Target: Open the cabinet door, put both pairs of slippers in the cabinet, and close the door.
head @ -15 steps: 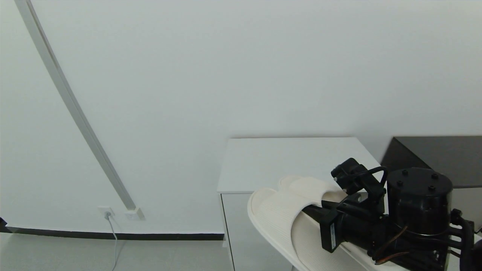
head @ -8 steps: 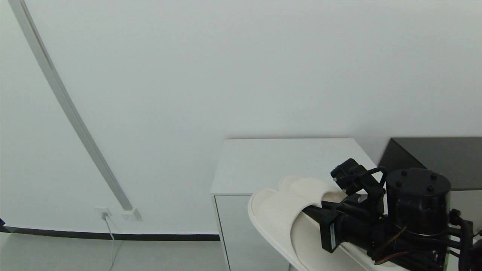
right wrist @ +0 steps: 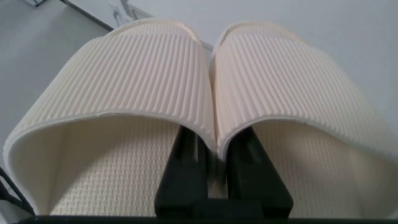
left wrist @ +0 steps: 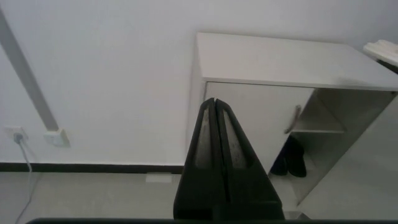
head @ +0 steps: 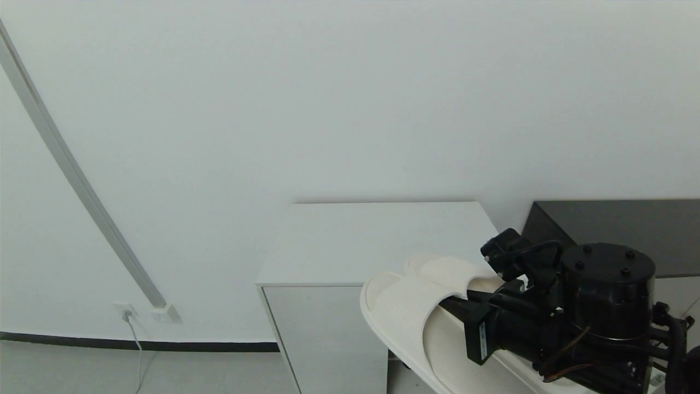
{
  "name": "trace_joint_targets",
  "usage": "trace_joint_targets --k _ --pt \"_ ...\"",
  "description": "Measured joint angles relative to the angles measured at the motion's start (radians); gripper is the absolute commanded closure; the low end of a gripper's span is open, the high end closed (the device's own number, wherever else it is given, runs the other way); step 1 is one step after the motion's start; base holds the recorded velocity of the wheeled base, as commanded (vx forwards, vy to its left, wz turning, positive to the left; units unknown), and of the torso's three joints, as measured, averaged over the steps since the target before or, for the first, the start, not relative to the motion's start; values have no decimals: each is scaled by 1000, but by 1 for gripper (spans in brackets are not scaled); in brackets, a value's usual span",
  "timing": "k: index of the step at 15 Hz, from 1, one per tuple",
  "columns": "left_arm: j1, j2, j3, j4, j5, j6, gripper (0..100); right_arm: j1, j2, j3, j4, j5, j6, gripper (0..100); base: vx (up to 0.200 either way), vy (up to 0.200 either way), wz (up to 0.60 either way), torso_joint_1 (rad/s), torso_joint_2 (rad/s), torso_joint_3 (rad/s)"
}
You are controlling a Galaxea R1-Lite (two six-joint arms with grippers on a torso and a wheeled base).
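Note:
A pair of cream ribbed slippers (right wrist: 205, 81) is held side by side by my right gripper (right wrist: 214, 149), which is shut on their inner straps. In the head view the slippers (head: 404, 312) hang at the lower right, in front of the white cabinet (head: 372, 241). My left gripper (left wrist: 214, 106) is shut and empty, pointing at the cabinet (left wrist: 280, 59) from some way off. The cabinet's right half stands open, with a shelf (left wrist: 317, 129) and a dark pair of slippers (left wrist: 289, 163) on its floor. Its left door (left wrist: 249, 124) is closed.
A dark surface (head: 618, 224) adjoins the cabinet on the right. The white wall carries a slanted grey cable duct (head: 76, 175) and a socket with a cable (head: 128, 314) near the floor. Bare floor (head: 136, 372) lies left of the cabinet.
I have moved to the right, so the cabinet, duct and socket sit farther left in the picture. The right arm with the slippers keeps its place in view.

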Motion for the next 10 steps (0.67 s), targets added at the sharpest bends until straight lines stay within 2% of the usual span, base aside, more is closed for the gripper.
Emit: trace_joint_targets --k 4,10 --pt "0 0 0 0 0 0 100 1 -2 2 0 0 0 100 0 -200 0 2 2 4" --pt "0 0 0 0 0 0 100 15 -7 11 -5 1 1 100 0 0 0 0 0 0"
